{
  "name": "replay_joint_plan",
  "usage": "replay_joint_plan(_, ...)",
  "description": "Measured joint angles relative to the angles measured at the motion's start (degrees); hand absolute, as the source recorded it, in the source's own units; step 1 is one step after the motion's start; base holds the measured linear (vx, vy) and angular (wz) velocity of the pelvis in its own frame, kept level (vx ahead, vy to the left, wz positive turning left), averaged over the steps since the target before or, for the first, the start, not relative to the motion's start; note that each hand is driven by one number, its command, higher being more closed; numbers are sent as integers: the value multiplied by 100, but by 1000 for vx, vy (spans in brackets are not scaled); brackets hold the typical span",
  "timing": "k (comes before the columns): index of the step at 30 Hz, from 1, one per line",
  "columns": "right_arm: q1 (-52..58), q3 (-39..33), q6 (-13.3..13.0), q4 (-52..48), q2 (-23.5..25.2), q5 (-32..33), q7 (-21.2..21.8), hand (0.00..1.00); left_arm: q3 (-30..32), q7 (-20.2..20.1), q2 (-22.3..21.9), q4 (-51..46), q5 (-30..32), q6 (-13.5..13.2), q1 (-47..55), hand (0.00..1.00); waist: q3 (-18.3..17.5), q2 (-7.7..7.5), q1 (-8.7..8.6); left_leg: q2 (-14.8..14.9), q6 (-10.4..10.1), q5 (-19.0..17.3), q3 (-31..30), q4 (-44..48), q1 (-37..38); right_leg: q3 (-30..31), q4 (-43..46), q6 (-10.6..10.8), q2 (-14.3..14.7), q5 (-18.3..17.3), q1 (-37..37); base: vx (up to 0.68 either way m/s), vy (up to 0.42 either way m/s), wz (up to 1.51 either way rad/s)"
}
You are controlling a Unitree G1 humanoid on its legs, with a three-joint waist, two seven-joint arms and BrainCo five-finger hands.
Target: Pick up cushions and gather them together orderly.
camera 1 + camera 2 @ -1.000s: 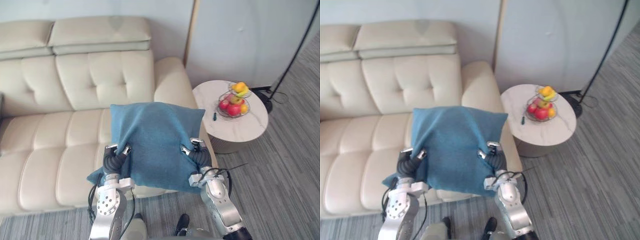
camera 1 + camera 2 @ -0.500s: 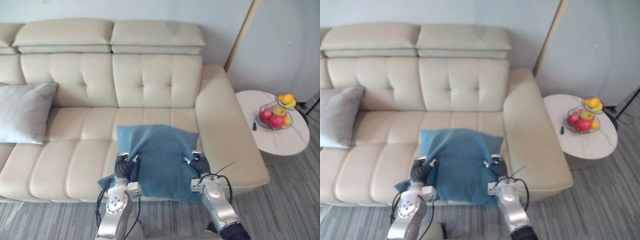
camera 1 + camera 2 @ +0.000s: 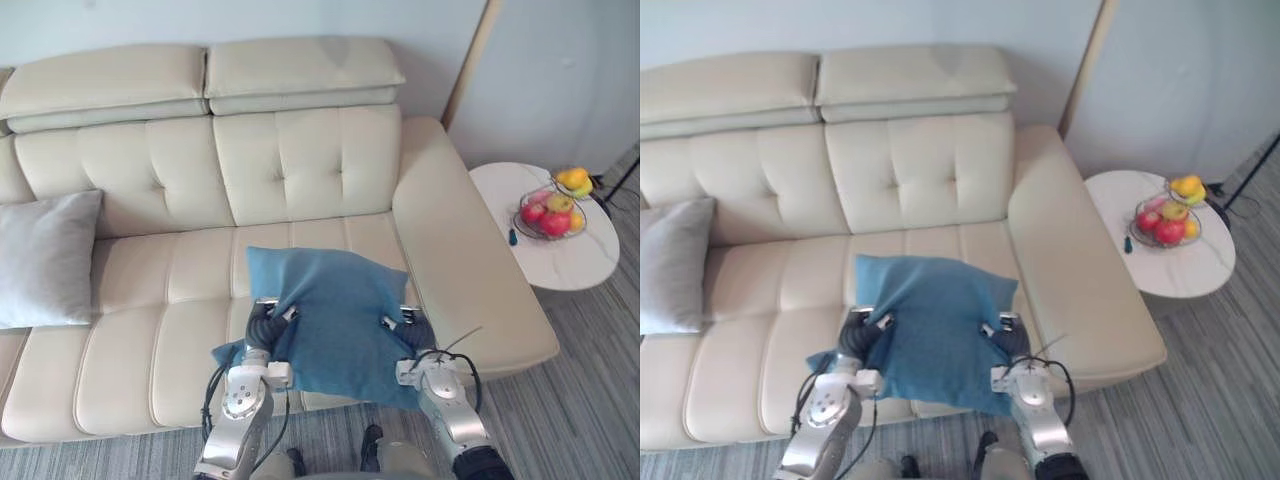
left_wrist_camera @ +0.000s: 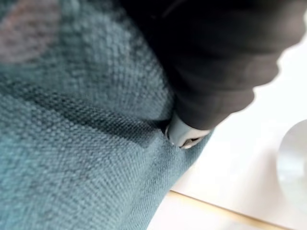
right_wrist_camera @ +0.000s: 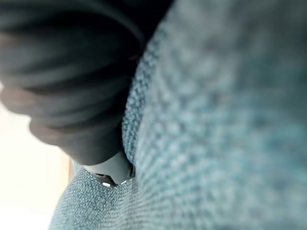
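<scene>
Two cushions on record.

**Item 1, blue cushion** (image 3: 335, 318)
- Position: lower centre of the frame, lifted clear of the seat in front of the cream sofa (image 3: 300, 170), over its right-of-centre seats.
- Hold: taken at both side edges.
  - Left hand (image 3: 262, 325) is clenched on the edge toward frame left, its fingers lapped over the front face.
  - Right hand (image 3: 412, 328) grasps the opposite edge in the same way.
  - In both wrist views the teal weave is pressed tight against the dark cover, which fits a firm grip.

**Item 2, grey cushion** (image 3: 45, 262)
- Position: left edge of the frame, leaning on the sofa back, well apart from the blue one.

**Change noted**
- A second ago the frame centred on the sofa's right arm and the side table (image 3: 570, 268), with no grey cushion in it.
- The whole picture has since swung, so the camera turned and the furniture did not move.
- The two-handed grip is unchanged.
- The blue cushion now sits lower in the frame, over the seat instead of up by the armrest.

**Meaning for the task (judgement)**
- This looks like the carry stage. The likely gathering spot beside the grey cushion has come into sight.
- Nothing is placed yet. The blue cushion has still to go toward frame left and be set neatly beside the grey one.

**Surroundings**
- The side table stands at frame right and bears a fruit basket (image 3: 553, 212).
</scene>
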Motion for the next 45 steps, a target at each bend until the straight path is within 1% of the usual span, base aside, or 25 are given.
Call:
replay_joint_plan(1, 78, -15, -3, -318, 10, -2, -46, 100, 22, -10, -15, -148, 0, 1, 23, 100, 2, -54, 67, 157, 118, 15, 98, 519, -285, 28, -134, 0, -59, 1, 138, 79, 50, -3)
replay_joint_plan(2, 79, -36, -6, -403, 11, -2, -55, 100, 14, -12, -20, -218, 1, 1, 26, 100, -22, -15, 91, 253, 189, -77, 132, 432, -324, 26, -137, 1, -53, 2, 132, 94, 101, -9)
replay_joint_plan(3, 84, -88, -17, -530, 9, -1, -75, 100, 8, -23, -82, -331, 3, -1, 24, 100, -32, 28, 102, 463, 230, 59, 148, -158, -323, 25, -107, 5, -23, 2, 97, 71, 115, -5)
replay_joint_plan(4, 90, -116, -20, -548, 24, -1, -93, 100, 0, -32, -152, -351, 11, -1, 6, 100, -68, 43, 101, 396, 40, 148, 47, -565, -239, 69, -148, 74, -27, 12, 99, 79, 141, 1)
replay_joint_plan(6, 100, -136, -22, -552, 92, -3, -99, 100, -1, -32, -138, -358, 15, -3, -10, 100, -157, -60, 58, 201, -5, 174, 62, -1146, -25, 152, -362, 176, -85, 87, 95, 49, 118, 20)
replay_joint_plan(7, 85, -215, -22, -536, 178, -6, -95, 100, -8, -32, -90, -342, 31, 0, -56, 100, -204, -130, 0, 6, -120, 253, 31, -1819, 177, 163, -611, 255, -120, 195, 103, 41, 133, 27)
replay_joint_plan(11, 86, -250, -11, -288, 334, -51, -100, 100, -53, -10, 34, -318, 113, 11, 3, 100, -224, -149, 19, -182, -99, 443, 52, -2261, 385, 350, -1141, 311, -134, 459, 338, 20, 67, 6)
replay_joint_plan(13, 47, -192, -2, -149, 344, -52, -106, 100, -111, -5, 158, -318, 115, 13, 1, 100, -226, -151, 30, -217, -105, 579, 80, -2503, 488, 448, -1268, 264, -115, 530, 373, 0, 0, 0)
replay_joint_plan(17, -197, -123, -2, -44, 303, -63, -180, 100, -127, 64, 204, -318, 116, 13, -29, 100, -227, -152, 30, -224, -152, 899, 115, -2973, 485, 579, -1380, 207, -35, 663, 175, -42, -43, -10)
replay_joint_plan(20, -674, -84, 21, 183, 273, -191, -368, 100, -131, 273, 278, -181, 120, 13, -421, 100, -163, -148, 60, -205, -211, 1167, 152, -3358, 469, 631, -1352, 139, 42, 744, -70, -90, -48, -14)
replay_joint_plan(22, -1285, -66, 40, 219, 271, -284, -646, 100, -54, 594, 283, -90, 249, 12, -1092, 100, -78, -151, 99, -143, -215, 1293, 177, -3342, 67, 674, -1134, 92, 87, 788, -575, -161, -55, -11)
replay_joint_plan(23, -1412, -66, 42, 219, 271, -285, -694, 100, -27, 639, 283, -90, 270, 12, -1228, 100, -50, -154, 108, -134, -205, 1322, 194, -3330, -14, 685, -1086, 84, 89, 795, -675, -230, -65, -11)
replay_joint_plan(24, -1871, -88, 45, 219, 270, -284, -841, 100, 83, 788, 311, -42, 359, 11, -1763, 100, 134, -150, 155, -111, -190, 1383, 268, -3256, -215, 724, -904, 72, 96, 808, -957, -241, -67, -9)
replay_joint_plan(25, -2298, -106, 46, 219, 270, -283, -991, 100, 185, 956, 370, 24, 406, 10, -2266, 100, 184, -148, 186, -98, -177, 1434, 278, -3157, -508, 746, -730, 59, 86, 817, -1297, -213, -57, -6)
replay_joint_plan(27, -2761, -128, 47, 219, 266, -283, -1158, 100, 297, 1168, 404, 76, 457, 4, -2793, 100, 230, -126, 217, -84, -170, 1451, 272, -3088, -781, 746, -611, 54, 79, 821, -1589, -149, -34, 3)
replay_joint_plan(28, -3318, -257, 48, 219, 213, -285, -1346, 100, 302, 1415, 482, 303, 509, -73, -3520, 100, 328, -80, 284, -56, -149, 1551, 230, -3093, -1019, 736, -527, 54, 53, 853, -1838, -165, -30, 9)
replay_joint_plan(29, -3490, -326, 47, 219, 198, -286, -1399, 100, 294, 1471, 537, 387, 521, -102, -3743, 100, 352, -63, 297, -54, -148, 1579, 209, -3097, -1100, 722, -521, 60, 53, 868, -1910, -143, -18, 16)
replay_joint_plan(32, -4866, -717, 32, 350, 62, -416, -1755, 100, 306, 1762, 921, 1075, 649, -198, -5439, 100, 548, 0, 299, -85, -127, 1980, 45, -3316, -1703, 579, -407, 12, 21, 970, -2584, -105, -7, 22)
replay_joint_plan(34, -5253, -814, 4, 522, 63, -521, -1895, 100, 338, 1858, 1000, 1307, 728, -206, -5855, 100, 657, 1, 304, -96, -136, 2069, 10, -3409, -1789, 570, -377, 4, 16, 984, -2717, -35, -5, 6)
replay_joint_plan(36, -5981, -1018, -21, 964, 37, -590, -2123, 100, 438, 1962, 1081, 1805, 836, -231, -6587, 100, 906, 29, 300, -123, -138, 2232, -28, -3576, -1946, 552, -341, -12, 11, 1014, -2947, -28, -6, 4)
replay_joint_plan(37, -6528, -1161, -23, 1290, 16, -679, -2276, 100, 525, 2021, 1082, 2209, 922, -231, -7167, 100, 1118, 46, 297, -136, -140, 2355, -45, -3687, -2115, 523, -347, -33, 15, 1067, -3149, -27, 1, 4)
replay_joint_plan(39, -6830, -1242, -9, 1411, 7, -727, -2404, 100, 578, 2038, 1079, 2462, 981, -223, -7519, 100, 1154, 55, 295, -140, -141, 2441, -57, -3738, -2381, 503, -354, -50, 23, 1111, -3429, 0, 0, 0)
replay_joint_plan(40, -7096, -1294, -6, 1492, -10, -761, -2563, 0, 603, 2108, 1105, 2676, 1046, -217, -7810, 0, 1325, 69, 294, -139, -149, 2507, -63, -3792, -2526, 496, -354, -66, 39, 1136, -3589, 0, 0, 0)
replay_joint_plan(41, -7332, -1356, 12, 1656, 1, -845, -2687, 0, 712, 2142, 1102, 2849, 1135, -211, -7995, 0, 1542, 64, 293, -110, -155, 2517, -71, -3794, -2565, 483, -357, -80, 39, 1149, -3631, 0, 0, 0)
replay_joint_plan(45, -7721, -1472, 161, 2032, 6, -971, -3076, 0, 935, 2265, 1020, 3268, 1278, -103, -8228, 0, 1584, 70, 277, -71, -186, 2539, -110, -3794, -2950, 437, -371, -80, 63, 1149, -3982, 46, -22, 2)
